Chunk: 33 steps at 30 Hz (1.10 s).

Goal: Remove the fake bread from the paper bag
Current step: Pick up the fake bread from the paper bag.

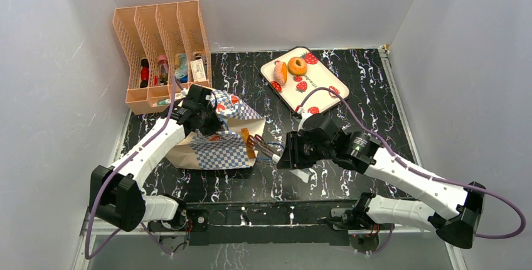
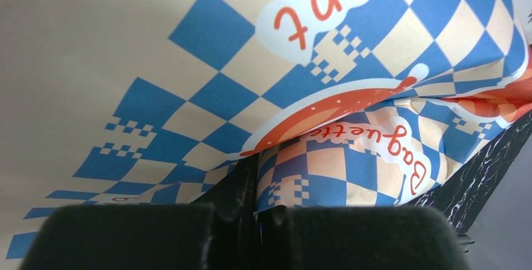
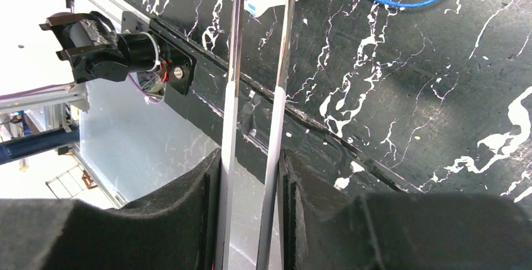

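The paper bag (image 1: 219, 154) lies on its side on the black marbled table, its mouth facing right. My left gripper (image 1: 202, 114) is shut on the bag's upper edge; in the left wrist view the chequered paper (image 2: 251, 63) runs down between the closed fingers (image 2: 188, 238). My right gripper (image 1: 282, 152) holds metal tongs (image 3: 231, 94), whose tips reach the bag's mouth. An orange-brown piece of fake bread (image 1: 250, 142) shows there; I cannot tell if the tongs grip it. A ring donut (image 1: 297, 66) and a pinkish roll (image 1: 280, 72) lie on the tray.
The strawberry-print tray (image 1: 317, 91) sits at the back right. A peach file rack (image 1: 160, 50) with small items stands at the back left, just behind the bag. A blue cord handle (image 3: 401, 3) trails on the table by the bag's mouth.
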Available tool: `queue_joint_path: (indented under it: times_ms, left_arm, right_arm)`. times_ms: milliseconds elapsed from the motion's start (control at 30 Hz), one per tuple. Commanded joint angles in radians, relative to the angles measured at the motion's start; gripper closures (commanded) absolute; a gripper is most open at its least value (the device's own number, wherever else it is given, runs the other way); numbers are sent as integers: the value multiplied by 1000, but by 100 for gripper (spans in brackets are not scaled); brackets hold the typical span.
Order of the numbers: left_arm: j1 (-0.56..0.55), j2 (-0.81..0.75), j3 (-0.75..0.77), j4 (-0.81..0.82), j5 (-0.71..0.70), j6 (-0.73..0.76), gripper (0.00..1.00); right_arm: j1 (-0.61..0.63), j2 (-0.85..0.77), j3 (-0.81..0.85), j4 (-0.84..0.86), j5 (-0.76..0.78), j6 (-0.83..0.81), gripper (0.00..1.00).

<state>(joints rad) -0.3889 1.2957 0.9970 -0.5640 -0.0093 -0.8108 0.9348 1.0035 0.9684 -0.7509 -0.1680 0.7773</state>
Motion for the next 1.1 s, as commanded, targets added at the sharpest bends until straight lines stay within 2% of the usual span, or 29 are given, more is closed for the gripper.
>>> queue_joint_path:
  times_ms: [0, 533, 1067]
  left_arm:
    - [7, -36, 0, 3, 24, 18, 100]
    - [6, -51, 7, -11, 29, 33, 100]
    - [7, -65, 18, -22, 47, 35, 100]
  right_arm:
    - [4, 8, 53, 67, -8, -32, 69]
    - [50, 75, 94, 59, 12, -42, 67]
    - [158, 205, 161, -39, 147, -76, 65]
